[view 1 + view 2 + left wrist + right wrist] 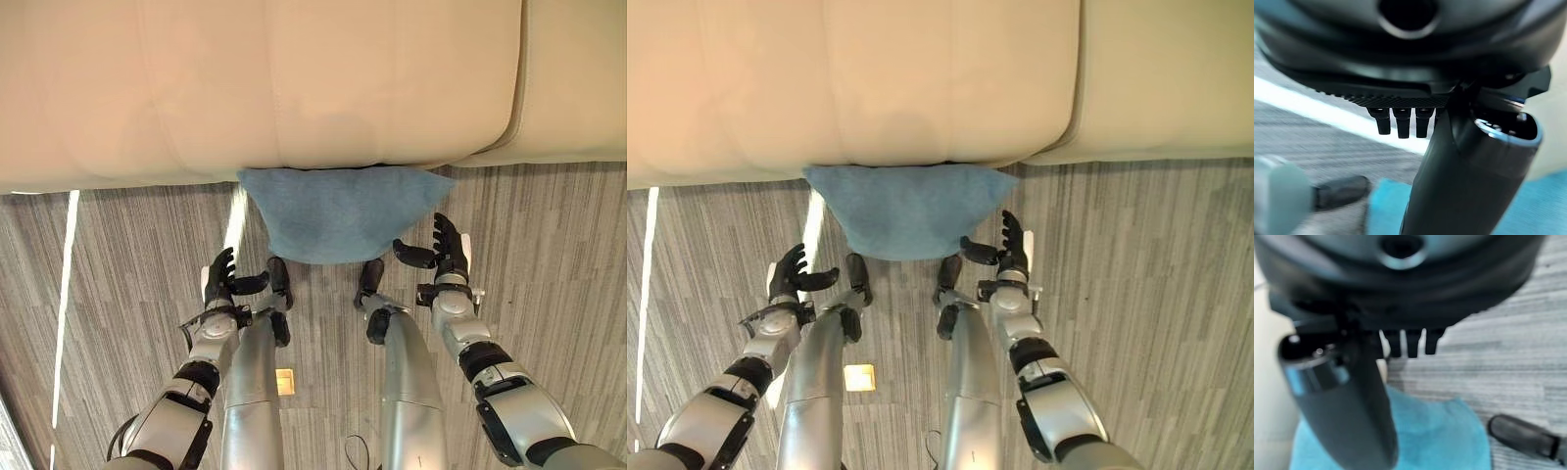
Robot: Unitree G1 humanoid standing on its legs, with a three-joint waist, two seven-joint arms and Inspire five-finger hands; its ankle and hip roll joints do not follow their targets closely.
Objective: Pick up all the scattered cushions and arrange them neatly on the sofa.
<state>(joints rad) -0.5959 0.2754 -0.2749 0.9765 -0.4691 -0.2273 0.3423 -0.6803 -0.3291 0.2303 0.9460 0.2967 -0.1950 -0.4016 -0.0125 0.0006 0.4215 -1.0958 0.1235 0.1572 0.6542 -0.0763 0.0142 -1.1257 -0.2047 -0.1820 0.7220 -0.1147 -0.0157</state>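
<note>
Cushion [338, 211] on the floor [127, 255] against the sofa [265, 88] front, between both open robot hands

Grey striped carpet floor [549, 255], blue cushion [343, 211] lying on it, against the beige sofa [265, 88]

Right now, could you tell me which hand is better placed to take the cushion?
Probably the right hand: it hangs open beside the blue cushion, thumb nearly at its edge. The left hand, also open, sits farther off.
</note>
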